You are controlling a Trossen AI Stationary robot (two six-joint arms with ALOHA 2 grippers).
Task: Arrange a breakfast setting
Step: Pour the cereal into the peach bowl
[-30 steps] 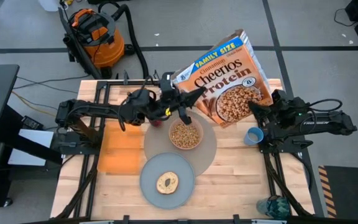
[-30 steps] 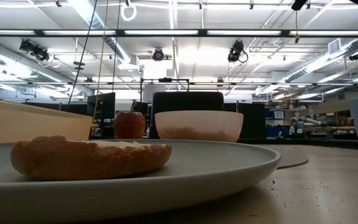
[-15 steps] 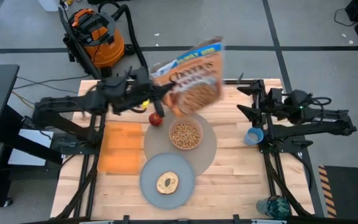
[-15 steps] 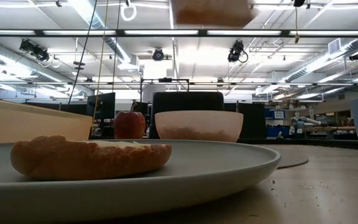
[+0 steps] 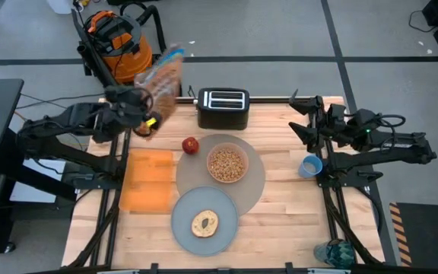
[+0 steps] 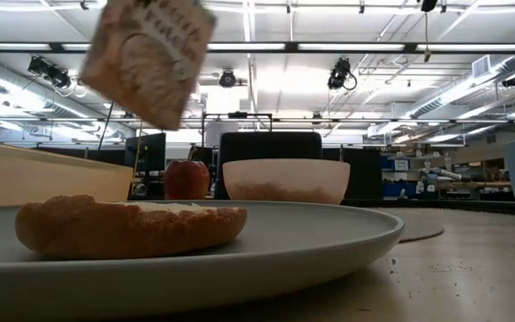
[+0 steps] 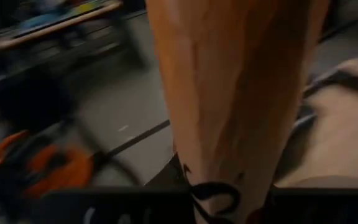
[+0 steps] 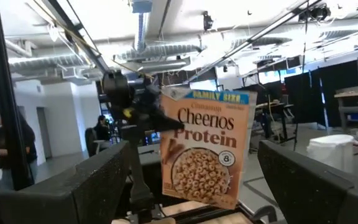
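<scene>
Cereal box [image 5: 160,85] clenched in left end effector [image 5: 144,114], carried high over surface's far-left corner. Bowl [image 5: 227,164] with cereal sits on placemat [image 5: 253,190]; pouring step looks done. Next: set box down upright clear of apple [image 5: 191,144], napkin [image 5: 147,180]. Right end effector [image 5: 299,122] released, idle beside cup [image 5: 309,165].

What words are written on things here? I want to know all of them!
"FAMILY SIZE" stands on the cereal box, across its top, in the right wrist view.
"Cheerios Protein" stands on the same box's front.
"8" stands in a small circle on the box.
The smaller print on the box is too small to read.
The print on the right arm is too small to read.
</scene>
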